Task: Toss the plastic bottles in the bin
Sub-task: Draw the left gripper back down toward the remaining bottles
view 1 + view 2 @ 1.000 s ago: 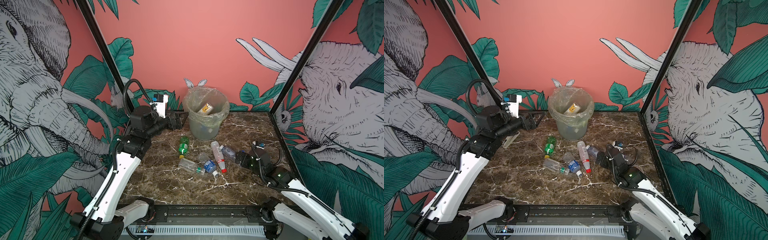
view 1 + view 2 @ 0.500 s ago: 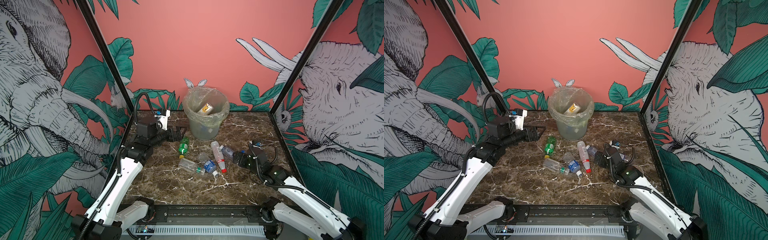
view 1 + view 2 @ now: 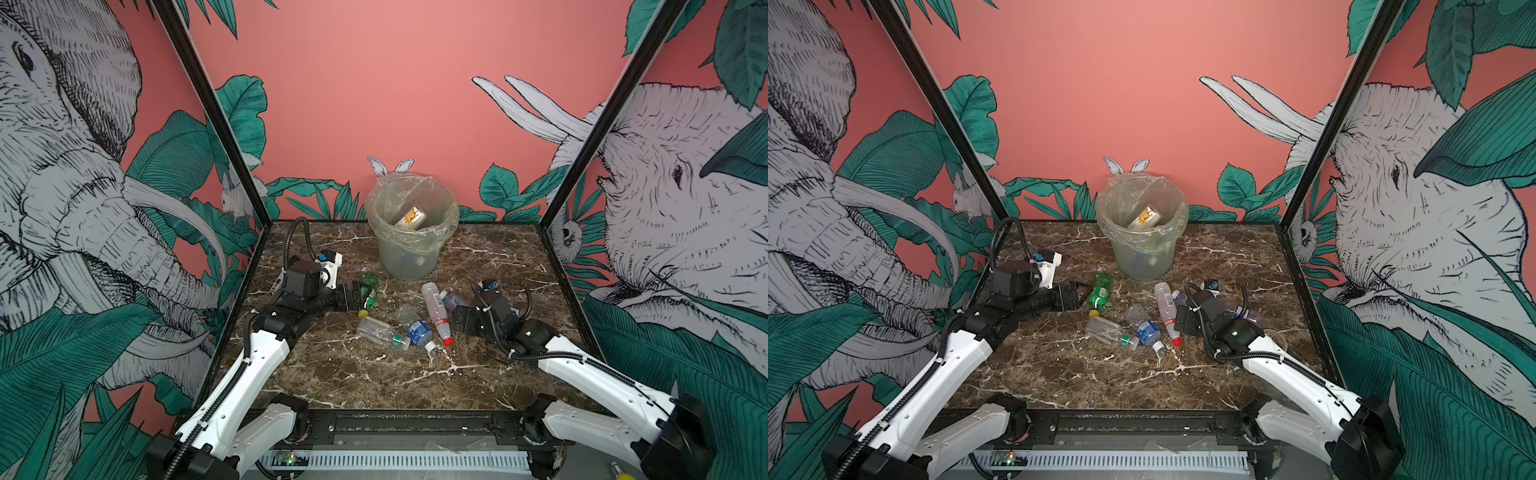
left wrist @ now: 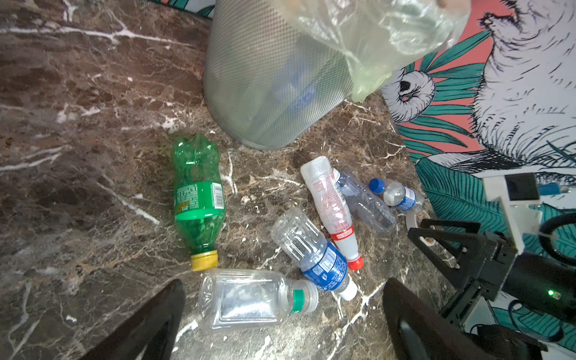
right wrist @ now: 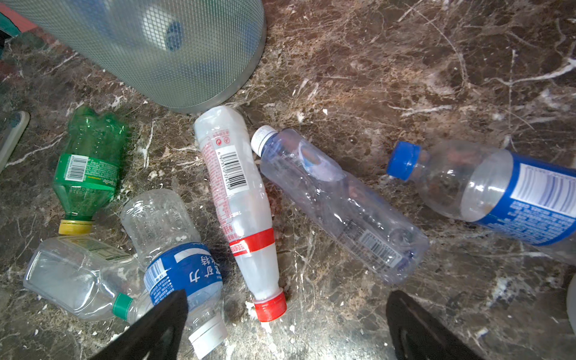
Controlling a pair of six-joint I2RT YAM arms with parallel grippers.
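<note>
Left arm (image 3: 253,370) stretches forward, its left gripper (image 4: 283,283) low, jaws spread wide, empty. Right arm (image 3: 594,374) mirrors it, right gripper (image 5: 288,293) low, jaws wide, holding nothing.

The tabletop (image 4: 78,124) looks like polished brown marble with white veins, faintly glossy. The bin (image 4: 268,87) is see-through grey metal with a fine wire-mesh wall, lined with a thin, crinkled, shiny clear bag (image 4: 389,40). The plastic bottles (image 5: 343,205) are thin, glossy and dented, mostly clear; the green bottle (image 4: 198,199) is see-through with a smooth printed label, and the red-capped bottle (image 5: 240,202) looks milky, its cap ridged
</note>
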